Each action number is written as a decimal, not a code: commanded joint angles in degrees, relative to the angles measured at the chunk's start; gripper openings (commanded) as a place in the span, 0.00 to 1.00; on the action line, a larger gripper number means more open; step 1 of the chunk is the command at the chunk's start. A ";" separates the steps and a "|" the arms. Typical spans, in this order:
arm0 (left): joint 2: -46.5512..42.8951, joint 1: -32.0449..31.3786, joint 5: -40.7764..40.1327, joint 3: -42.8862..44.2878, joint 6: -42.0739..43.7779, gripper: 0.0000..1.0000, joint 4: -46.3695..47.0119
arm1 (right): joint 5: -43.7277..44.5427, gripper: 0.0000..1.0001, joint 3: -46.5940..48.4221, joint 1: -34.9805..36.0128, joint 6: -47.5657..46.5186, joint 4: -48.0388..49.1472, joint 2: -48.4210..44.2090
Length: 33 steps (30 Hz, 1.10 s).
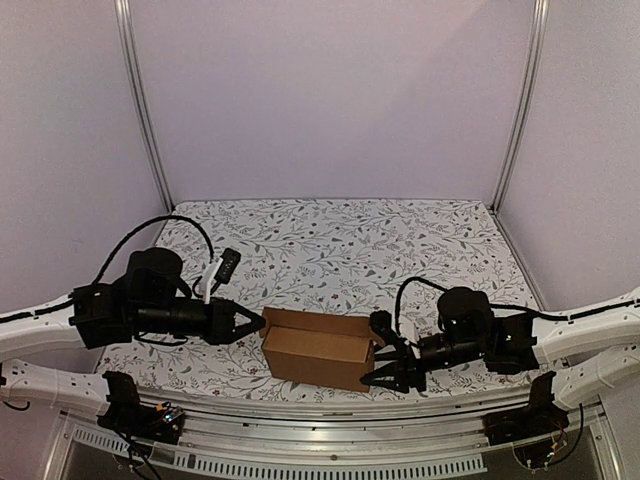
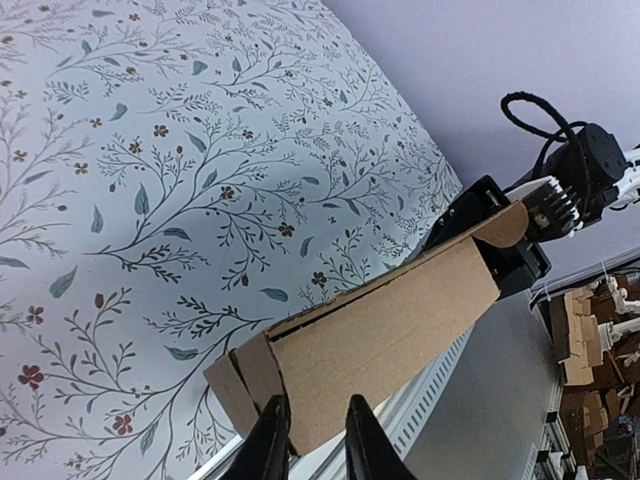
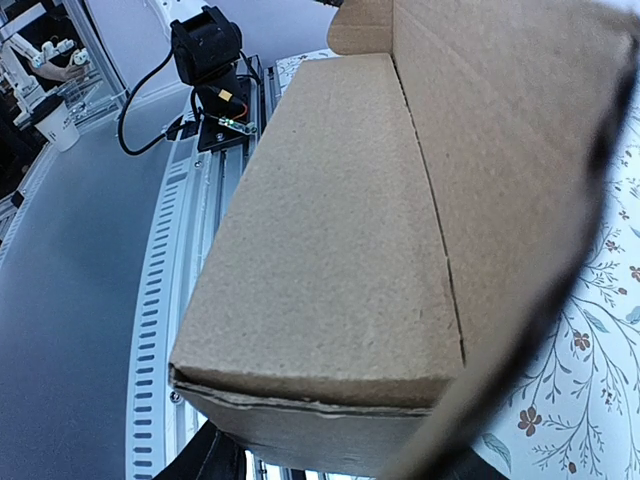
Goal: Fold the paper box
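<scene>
The paper box (image 1: 318,356) is a brown elongated carton lying crosswise near the table's front edge. Its long lid flap (image 1: 322,322) stands raised along the back. My right gripper (image 1: 385,360) straddles the box's right end; in the right wrist view the box (image 3: 330,260) fills the frame, its end between the dark fingers (image 3: 208,462). My left gripper (image 1: 257,322) points at the box's left end. In the left wrist view its fingertips (image 2: 272,432) stand a narrow gap apart at the near lower corner of the box (image 2: 390,330), gripping nothing that I can see.
A floral cloth (image 1: 340,250) covers the table. A slotted aluminium rail (image 1: 330,450) runs along the near edge, just in front of the box. Frame posts (image 1: 145,110) and white walls close the back and sides. Stacked cardboard pieces (image 2: 580,340) lie off the table.
</scene>
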 commanded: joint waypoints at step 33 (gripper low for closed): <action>3.58 -0.72 0.44 -0.47 -1.01 0.03 2.69 | 7.85 0.29 2.04 4.22 -2.25 -3.48 -3.42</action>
